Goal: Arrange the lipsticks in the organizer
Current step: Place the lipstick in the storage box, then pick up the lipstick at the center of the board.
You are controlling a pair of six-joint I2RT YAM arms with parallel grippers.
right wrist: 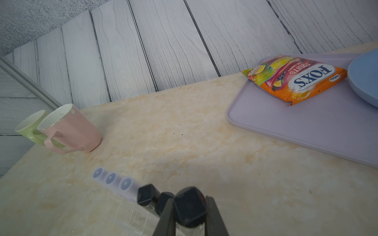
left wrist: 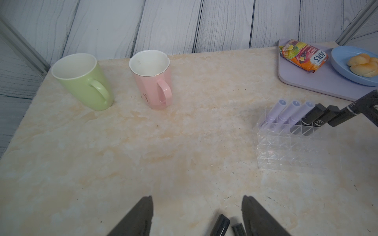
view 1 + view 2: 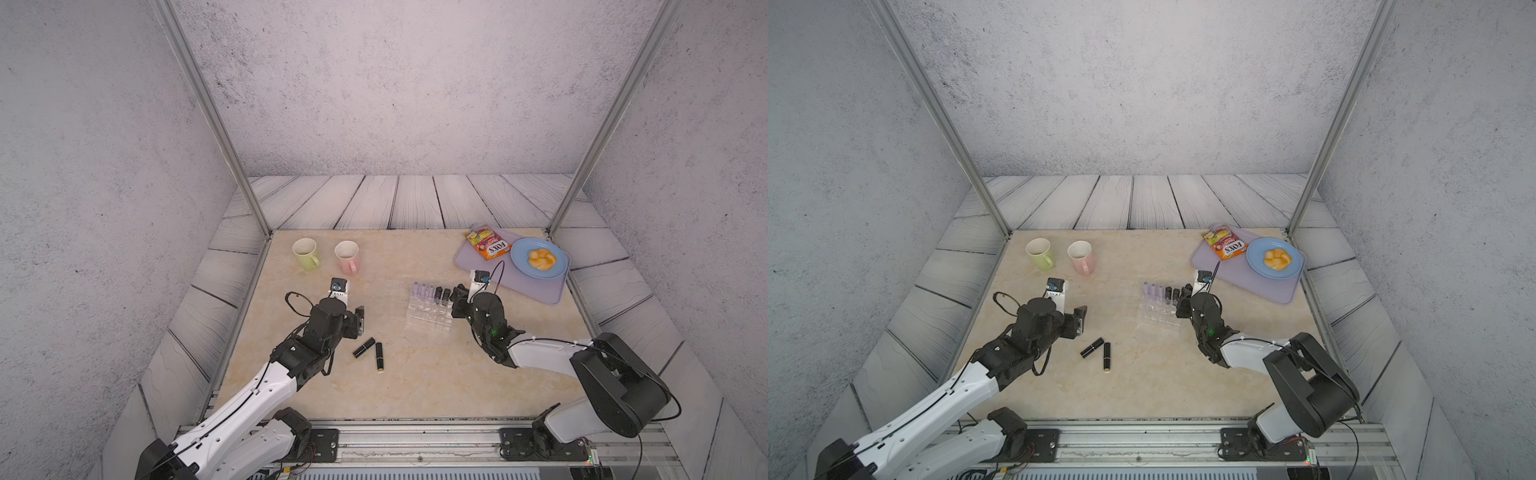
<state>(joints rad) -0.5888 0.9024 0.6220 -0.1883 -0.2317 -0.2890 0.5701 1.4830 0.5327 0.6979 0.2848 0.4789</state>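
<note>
Between right end effector (image 1: 190, 201) fingers: black lipstick (image 1: 189, 207); top views hide it.

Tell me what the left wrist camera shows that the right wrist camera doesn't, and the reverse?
Only the left wrist view: two glossy black lipstick tubes lying on the marble table between the open left fingers, and the golden bun. Only the right wrist view: a close, end-on look at the right fingers pinching another black lipstick tube. Both: green ceramic mug, pink ceramic mug, three lilac lipstick tubes, clear plastic organizer, flat lilac tray, orange candy packet, blue plate.
</note>
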